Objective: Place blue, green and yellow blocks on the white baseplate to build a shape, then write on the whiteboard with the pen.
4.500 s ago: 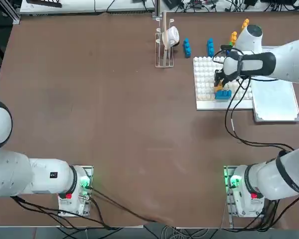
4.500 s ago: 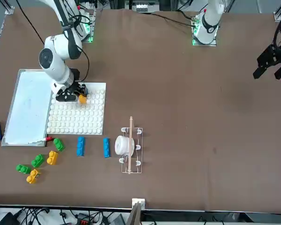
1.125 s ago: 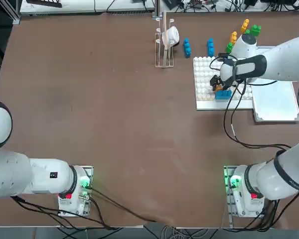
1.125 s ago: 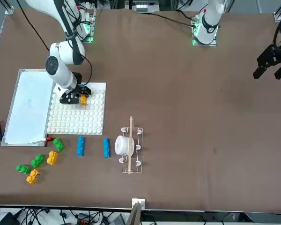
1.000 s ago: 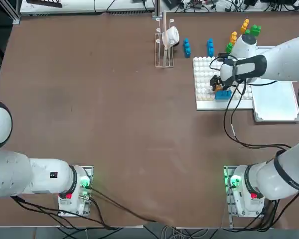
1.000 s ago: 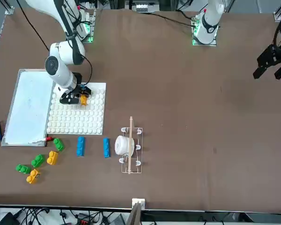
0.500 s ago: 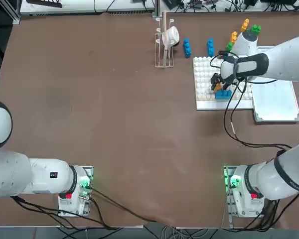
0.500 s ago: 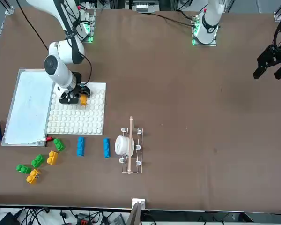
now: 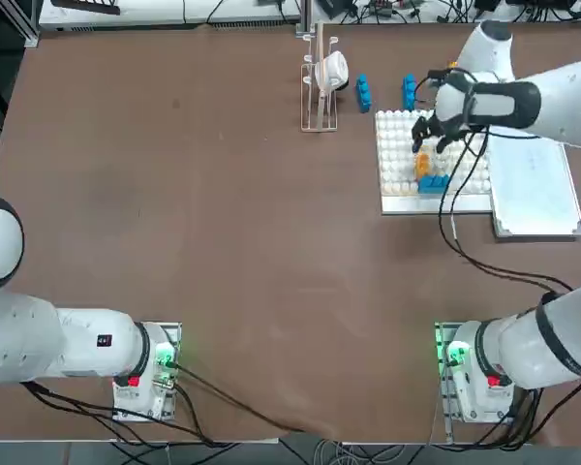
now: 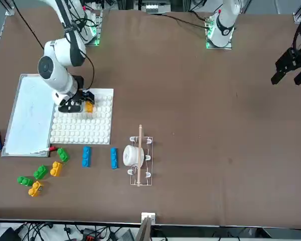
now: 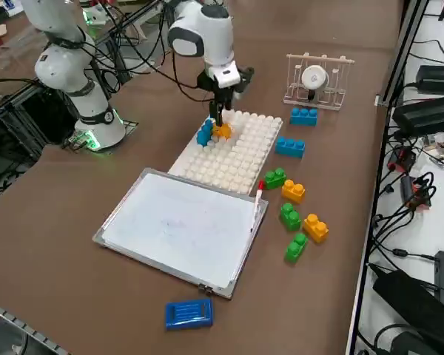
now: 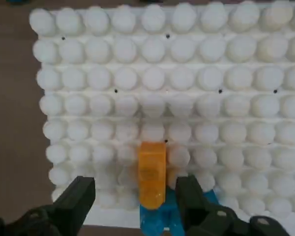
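Overhead, a blue block (image 9: 434, 184) sits at six o'clock on the white baseplate (image 9: 399, 205); beyond it, a yellow block (image 12: 152, 172) — the right gripper (image 12: 135, 184) hovers above, jaws parted, empty. The whiteboard (image 9: 535, 189) lies at three, the pen (image 11: 258, 202) at its far edge.

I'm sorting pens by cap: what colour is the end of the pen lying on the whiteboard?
Red; the pen shows best in the right side view.
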{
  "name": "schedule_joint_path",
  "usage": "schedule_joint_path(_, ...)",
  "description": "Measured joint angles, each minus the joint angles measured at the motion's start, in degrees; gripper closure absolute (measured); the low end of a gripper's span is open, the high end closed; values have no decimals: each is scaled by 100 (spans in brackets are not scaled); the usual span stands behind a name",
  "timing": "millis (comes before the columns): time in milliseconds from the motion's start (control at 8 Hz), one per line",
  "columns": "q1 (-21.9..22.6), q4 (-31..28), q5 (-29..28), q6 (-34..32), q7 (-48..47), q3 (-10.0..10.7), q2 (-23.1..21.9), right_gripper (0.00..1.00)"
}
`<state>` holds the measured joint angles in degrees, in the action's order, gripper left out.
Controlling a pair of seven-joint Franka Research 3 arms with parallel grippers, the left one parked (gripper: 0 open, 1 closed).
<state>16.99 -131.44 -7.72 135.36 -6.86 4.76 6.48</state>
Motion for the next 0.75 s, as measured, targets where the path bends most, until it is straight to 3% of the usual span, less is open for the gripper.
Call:
schedule_joint_path(375,-193,942,0,-535,6,21,390,0)
schedule_joint_path(750,-371,2172,1,-609,41,31,1471,0)
